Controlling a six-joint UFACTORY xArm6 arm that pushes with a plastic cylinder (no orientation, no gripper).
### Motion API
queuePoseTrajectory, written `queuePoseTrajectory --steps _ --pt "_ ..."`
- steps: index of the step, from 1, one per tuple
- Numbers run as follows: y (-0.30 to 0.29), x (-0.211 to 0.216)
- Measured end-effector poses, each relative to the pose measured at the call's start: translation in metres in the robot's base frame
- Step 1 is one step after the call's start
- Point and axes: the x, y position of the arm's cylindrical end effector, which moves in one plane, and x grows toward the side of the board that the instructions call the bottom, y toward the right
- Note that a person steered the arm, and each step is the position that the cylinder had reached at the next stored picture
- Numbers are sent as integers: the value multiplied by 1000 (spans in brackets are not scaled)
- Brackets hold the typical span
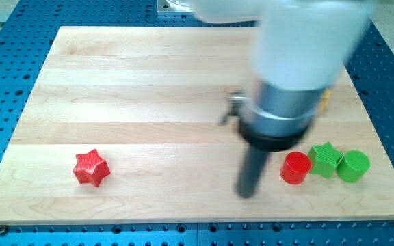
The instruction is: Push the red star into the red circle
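Observation:
A red star block lies on the wooden board near the view's bottom left. A red circle block stands near the view's bottom right. My tip rests on the board a little to the left of the red circle, with a small gap between them, and far to the right of the red star. The rod and the arm above it are blurred.
A green star block touches the red circle's right side, and a green circle block sits right of that. A yellow block peeks out behind the arm at the right. The wooden board lies on a blue perforated table.

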Motion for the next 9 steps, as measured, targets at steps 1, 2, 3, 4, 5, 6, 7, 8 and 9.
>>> queuePoseTrajectory --steps 1,2,3,4,5,6,7,8,9 --pt "-107 32" --pt "-230 30" --pt "-288 -7" --pt "-227 -42" --pt "-108 -28" --pt "-175 -25" --pt "-153 12" --pt "-62 11" --pt "11 5"
